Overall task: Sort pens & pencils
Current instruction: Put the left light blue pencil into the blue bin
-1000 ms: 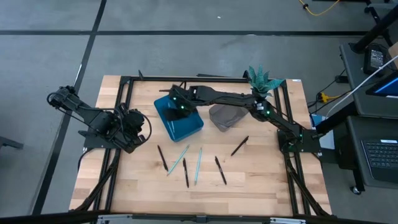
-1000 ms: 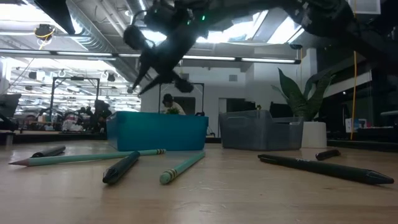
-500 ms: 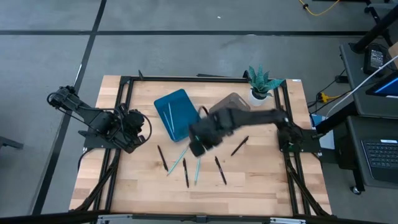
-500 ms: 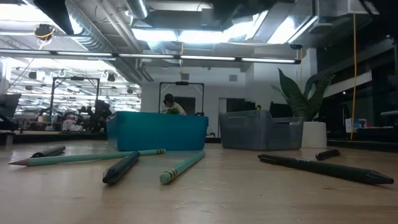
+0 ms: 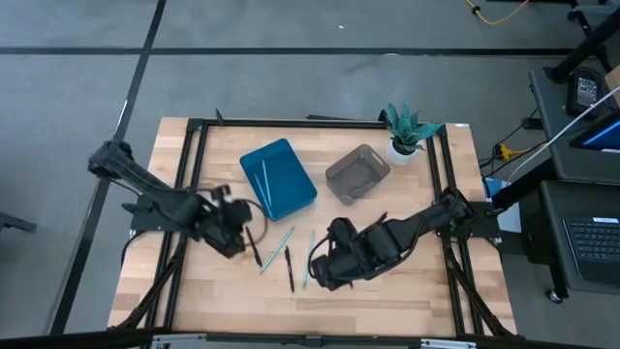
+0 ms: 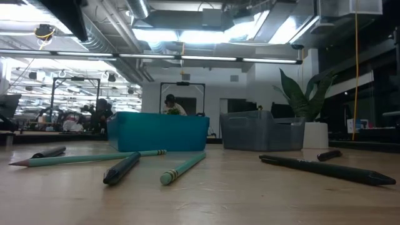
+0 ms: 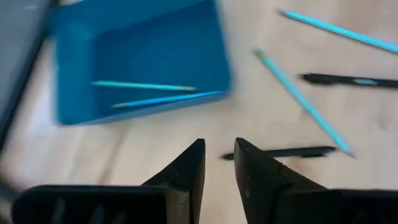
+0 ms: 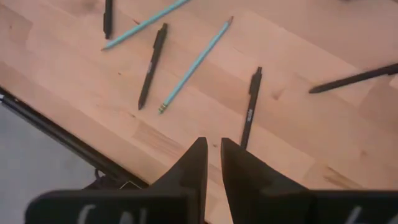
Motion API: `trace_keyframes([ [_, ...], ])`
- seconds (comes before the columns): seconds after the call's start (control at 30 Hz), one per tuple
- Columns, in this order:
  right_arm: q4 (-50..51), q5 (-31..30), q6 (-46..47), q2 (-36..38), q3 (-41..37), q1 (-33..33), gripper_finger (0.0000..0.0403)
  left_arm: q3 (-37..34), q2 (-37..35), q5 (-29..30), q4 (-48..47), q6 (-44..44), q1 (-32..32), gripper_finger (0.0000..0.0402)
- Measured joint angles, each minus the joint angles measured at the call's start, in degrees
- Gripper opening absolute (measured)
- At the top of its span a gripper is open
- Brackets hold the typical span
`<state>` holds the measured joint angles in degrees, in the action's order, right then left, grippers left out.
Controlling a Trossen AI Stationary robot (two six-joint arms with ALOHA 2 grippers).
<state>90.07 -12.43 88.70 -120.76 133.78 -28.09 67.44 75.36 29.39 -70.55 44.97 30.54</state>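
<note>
Several black pens and light-blue pencils lie flat on the wooden table near its middle: a black one (image 5: 254, 246), a light-blue one (image 5: 278, 249), another black one (image 5: 289, 269) and a light-blue one (image 5: 309, 254). Two light-blue pencils (image 7: 143, 86) lie in the blue bin (image 5: 278, 179). My left gripper (image 5: 240, 236) hangs open just left of the leftmost black pen (image 7: 280, 152), nothing between its fingers. My right gripper (image 5: 322, 271) points down over the near-middle pens, slightly open and empty, above a black pen (image 8: 250, 106).
An empty grey bin (image 5: 356, 174) stands right of the blue bin. A potted plant (image 5: 405, 131) sits at the far right corner. A black frame (image 5: 194, 194) runs around the tabletop. One more black pen (image 5: 376, 224) lies right of centre, partly under my right arm.
My right gripper has swung from above the blue bin toward the table's near edge and now hangs over the pens in the middle. My left gripper has moved right and a little down, toward the leftmost black pen. The pens on the table have stayed put.
</note>
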Motion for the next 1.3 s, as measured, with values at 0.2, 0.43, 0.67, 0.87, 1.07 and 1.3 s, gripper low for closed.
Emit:
trace_keyframes([
  [0.2,0.0,-4.7,-0.3,0.0,-0.1,-0.3,0.0048,0.0,8.9,-5.3,5.1,-2.4,0.0,0.008],
  [0.43,-0.1,-14.3,-12.6,0.1,-0.1,1.6,0.0048,0.0,16.1,-8.1,11.3,5.6,-0.6,0.008],
  [0.67,-0.1,-24.0,-27.3,4.0,-0.1,6.8,0.0048,0.0,17.4,-8.6,16.6,14.2,-0.1,0.008],
  [0.87,-0.1,-29.6,-38.6,11.2,-0.1,13.4,0.0048,-0.3,18.8,-8.9,20.6,17.5,-0.2,0.008],
  [1.07,0.0,-29.6,-45.1,17.4,-0.1,19.0,0.0048,-0.4,25.2,-14.8,23.6,20.3,-1.6,0.008],
  [1.3,0.0,-29.2,-50.4,20.3,-0.1,21.5,0.0048,-0.4,28.9,-18.8,29.2,22.5,-4.1,0.008],
])
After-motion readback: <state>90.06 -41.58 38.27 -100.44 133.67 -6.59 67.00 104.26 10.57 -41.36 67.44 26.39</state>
